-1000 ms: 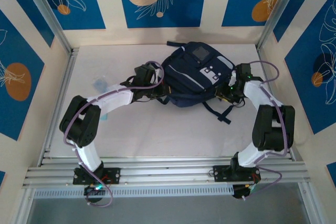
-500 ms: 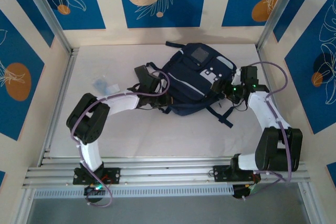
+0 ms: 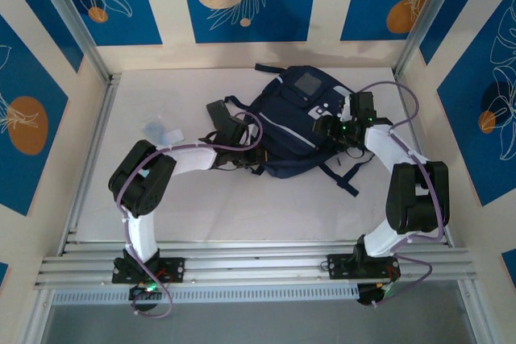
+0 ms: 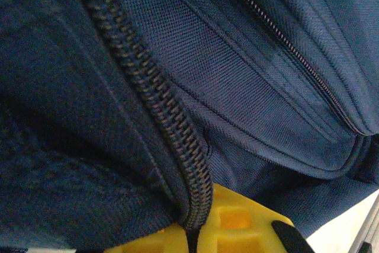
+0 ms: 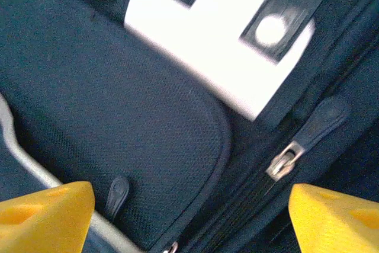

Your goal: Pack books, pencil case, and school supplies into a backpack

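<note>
Navy backpack (image 3: 300, 118) lies mid-table. Left gripper (image 4: 191, 233), fingertips largely cropped, pinches its zipper seam. Right gripper (image 5: 189, 214) hangs spread wide over a zipper pull (image 5: 284, 161). The white patch (image 5: 219, 57) is blurred and unreadable.

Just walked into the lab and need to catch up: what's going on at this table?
A robot is working on a navy backpack lying mid-table. The left pincer is pressed against its left side at a zipper; whether it grips is unclear. The right pincer hangs open over the front, near a zipper pull and a white patch. A light-blue pad and a clear piece lie on the table to the left, not yet packed.
</note>
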{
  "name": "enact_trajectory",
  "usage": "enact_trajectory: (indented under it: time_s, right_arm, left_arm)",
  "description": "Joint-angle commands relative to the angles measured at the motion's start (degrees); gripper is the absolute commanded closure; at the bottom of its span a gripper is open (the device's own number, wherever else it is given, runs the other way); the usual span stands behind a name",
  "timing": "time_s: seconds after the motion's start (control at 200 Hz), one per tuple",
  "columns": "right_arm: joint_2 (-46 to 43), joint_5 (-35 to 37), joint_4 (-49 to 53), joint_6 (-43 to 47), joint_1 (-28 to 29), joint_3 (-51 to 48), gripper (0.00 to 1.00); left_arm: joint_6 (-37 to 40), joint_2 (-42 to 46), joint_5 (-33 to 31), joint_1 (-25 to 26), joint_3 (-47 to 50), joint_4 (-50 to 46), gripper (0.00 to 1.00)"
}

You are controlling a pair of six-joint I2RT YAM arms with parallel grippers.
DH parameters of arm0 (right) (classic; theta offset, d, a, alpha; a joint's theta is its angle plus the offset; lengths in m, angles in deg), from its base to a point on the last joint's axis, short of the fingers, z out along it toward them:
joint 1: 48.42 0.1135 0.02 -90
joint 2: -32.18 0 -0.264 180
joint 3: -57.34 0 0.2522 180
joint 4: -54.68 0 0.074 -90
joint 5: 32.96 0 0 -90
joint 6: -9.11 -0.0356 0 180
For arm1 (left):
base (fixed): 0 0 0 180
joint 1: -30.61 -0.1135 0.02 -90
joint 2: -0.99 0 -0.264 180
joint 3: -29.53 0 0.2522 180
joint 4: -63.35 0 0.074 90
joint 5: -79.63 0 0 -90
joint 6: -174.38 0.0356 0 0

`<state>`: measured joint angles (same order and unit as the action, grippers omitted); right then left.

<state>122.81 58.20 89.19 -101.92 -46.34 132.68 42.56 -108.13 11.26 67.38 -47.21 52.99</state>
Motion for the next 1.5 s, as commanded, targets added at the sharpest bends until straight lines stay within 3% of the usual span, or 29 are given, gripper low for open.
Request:
enact_trajectory:
  time_s: [0.0,0.23,0.34,0.455,0.87,1.045,1.225,1.37,1.49]
  right_arm:
    - [2.5,5.3,-2.4,3.7,-1.6,4.2,0.13]
    - [12.4,-0.1,-1.1,5.1,-2.6,9.9,0.13]
    - [13.6,-4.9,-1.4,4.9,-1.4,8.1,0.12]
    - [10.4,-10.2,-2.6,3.1,0.7,3.2,0.12]
    - [-5.8,-17.7,0.1,-5.2,5.9,-13.1,0.14]
    - [-11.2,-14.5,5.1,-4.0,5.5,-12.7,0.14]
    - [-11.6,-8.4,4.9,-4.3,1.1,-9.2,0.15]
    - [-4.3,-3.8,2.7,-6.6,-2.8,-3.7,0.29]
    - [2.9,-5.5,0.6,-10.2,-4.8,0.0,0.38]
  left_arm:
    - [2.4,-0.4,-1.2,0.6,2.0,-6.4,1.00]
    - [3.1,0.5,-2.1,0.3,1.5,-7.6,1.00]
    - [3.3,0.3,-2.4,0.2,0.1,-7.7,1.00]
    - [3.5,-0.4,-2.5,0.2,-1.8,-8.0,1.00]
    - [3.6,-2.3,-2.5,0.2,-6.0,-7.5,1.00]
    - [7.2,-2.3,-4.6,-0.1,-8.7,-11.2,1.00]
    - [14.3,-3.0,-9.0,-0.3,-15.8,-19.4,1.00]
    - [18.7,-5.1,-11.1,-0.4,-22.5,-24.0,1.00]
    - [20.7,-8.3,-12.2,-0.7,-27.4,-25.5,1.00]
